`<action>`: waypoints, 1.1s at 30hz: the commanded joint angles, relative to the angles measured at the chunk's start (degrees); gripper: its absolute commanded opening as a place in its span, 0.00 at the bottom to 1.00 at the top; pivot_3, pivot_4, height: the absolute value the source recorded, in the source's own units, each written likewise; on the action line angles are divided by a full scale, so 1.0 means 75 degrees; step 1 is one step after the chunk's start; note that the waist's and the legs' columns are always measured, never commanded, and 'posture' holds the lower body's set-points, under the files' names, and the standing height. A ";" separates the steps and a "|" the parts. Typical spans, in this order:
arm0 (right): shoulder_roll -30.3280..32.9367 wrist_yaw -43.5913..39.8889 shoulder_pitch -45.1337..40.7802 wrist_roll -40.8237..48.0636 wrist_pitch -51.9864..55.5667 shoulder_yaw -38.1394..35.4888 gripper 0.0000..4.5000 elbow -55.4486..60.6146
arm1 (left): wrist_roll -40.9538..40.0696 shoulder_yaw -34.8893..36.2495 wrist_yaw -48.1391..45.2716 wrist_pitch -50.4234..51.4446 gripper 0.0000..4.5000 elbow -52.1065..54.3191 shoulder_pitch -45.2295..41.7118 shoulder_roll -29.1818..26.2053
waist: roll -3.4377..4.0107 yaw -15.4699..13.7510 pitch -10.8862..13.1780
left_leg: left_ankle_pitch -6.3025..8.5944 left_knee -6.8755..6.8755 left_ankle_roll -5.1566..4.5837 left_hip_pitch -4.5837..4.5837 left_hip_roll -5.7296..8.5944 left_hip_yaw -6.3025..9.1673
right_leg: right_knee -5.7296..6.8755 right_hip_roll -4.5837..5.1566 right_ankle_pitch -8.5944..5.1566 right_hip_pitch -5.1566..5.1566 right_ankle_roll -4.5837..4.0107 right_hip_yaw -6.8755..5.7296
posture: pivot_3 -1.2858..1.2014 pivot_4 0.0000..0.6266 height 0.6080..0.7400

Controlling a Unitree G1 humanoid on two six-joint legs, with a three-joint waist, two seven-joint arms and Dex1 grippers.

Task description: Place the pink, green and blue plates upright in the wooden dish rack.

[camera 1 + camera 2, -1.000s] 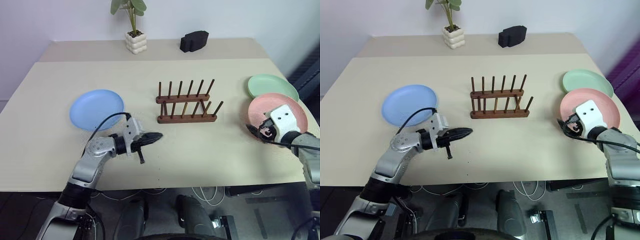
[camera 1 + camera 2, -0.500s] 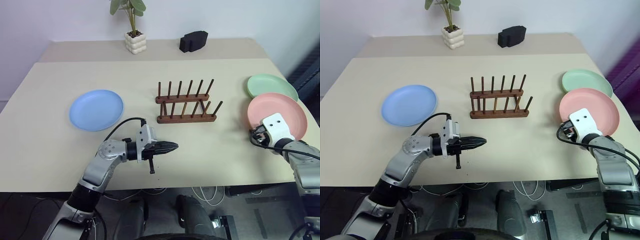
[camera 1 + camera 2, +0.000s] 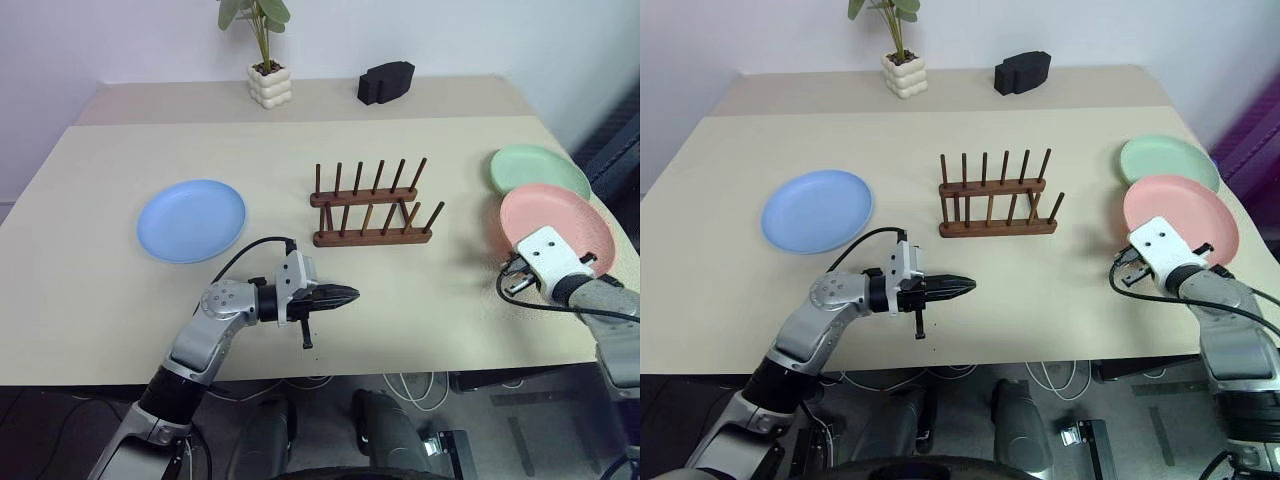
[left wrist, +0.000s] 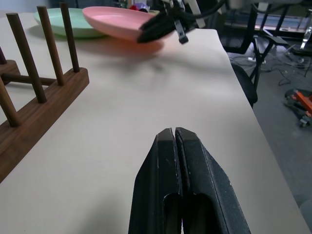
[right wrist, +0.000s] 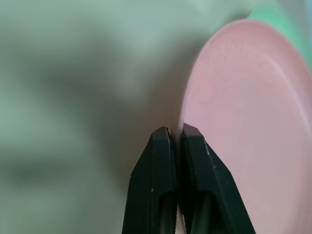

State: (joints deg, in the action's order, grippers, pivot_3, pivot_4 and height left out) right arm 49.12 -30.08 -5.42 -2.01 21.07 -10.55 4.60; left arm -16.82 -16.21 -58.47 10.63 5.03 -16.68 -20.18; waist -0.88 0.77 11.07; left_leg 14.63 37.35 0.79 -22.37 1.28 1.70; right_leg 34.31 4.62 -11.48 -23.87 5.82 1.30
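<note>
Right gripper [image 5: 176, 130] pinches the pink plate [image 3: 1180, 211] rim at right of frame.
Its fingertips are hidden under its white housing; left gripper [image 3: 350, 294] jaws pressed together, empty; rack [image 3: 374, 207] centre.

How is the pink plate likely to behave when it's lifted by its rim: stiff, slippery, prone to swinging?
The pink plate looks like thin, smooth, rigid plastic, so it probably stays stiff and is light. The right hand is shut on its near rim, a narrow edge grip, so the plate may pivot or slip. Its shallow round shape could roll if set on edge outside the wooden rack.
</note>
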 commanded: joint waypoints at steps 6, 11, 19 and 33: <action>0.0381 -0.0638 -0.2136 0.0734 -0.1663 -0.0465 0.01 0.0219 | 0.0025 0.0067 0.0108 -0.0230 0.00 0.0039 -0.0152 0.0099 | 0.0002 -0.0005 0.0001 | 0.0000 -0.0002 0.0000 -0.0001 -0.0001 0.0000 | -0.0001 -0.0001 0.0000 -0.0003 0.0001 0.0000 | 0.52 0.24 0.96; -0.0158 -0.1058 -0.3704 0.1879 -0.1279 -0.0385 0.01 -0.0043 | 0.0074 0.0142 0.0287 -0.0332 0.00 0.0026 -0.0140 0.0101 | -0.0002 -0.0018 0.0003 | 0.0000 -0.0003 0.0000 -0.0003 -0.0002 0.0004 | -0.0003 -0.0001 0.0001 -0.0003 0.0000 -0.0002 | 0.52 0.24 0.96; -0.0944 -0.1935 -0.4455 0.5082 0.0394 -0.0805 0.01 0.1110 | 0.0102 0.0183 0.0548 -0.0327 0.00 0.0211 0.0051 0.0011 | 0.0001 -0.0011 0.0005 | 0.0001 -0.0007 -0.0001 -0.0010 -0.0013 0.0011 | -0.0006 0.0005 0.0001 -0.0008 0.0002 -0.0002 | 0.52 0.24 0.96; -0.1815 -0.1155 -0.4307 0.8055 0.2481 -0.1676 0.01 0.0528 | 0.0163 0.0317 0.0836 -0.0366 0.00 0.0414 0.0230 -0.0106 | 0.0002 -0.0006 0.0005 | 0.0001 -0.0020 -0.0001 -0.0013 -0.0016 0.0008 | -0.0002 0.0007 0.0002 -0.0024 0.0001 0.0002 | 0.52 0.24 0.96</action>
State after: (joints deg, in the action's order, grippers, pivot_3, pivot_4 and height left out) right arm 35.90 -38.62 -37.53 55.87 38.70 -22.05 8.24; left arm -15.50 -14.74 -52.35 9.18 5.82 -15.31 -20.85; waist -0.86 0.72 11.10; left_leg 14.63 37.21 0.77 -22.47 1.16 1.76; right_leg 34.31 4.67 -11.46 -24.05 5.83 1.31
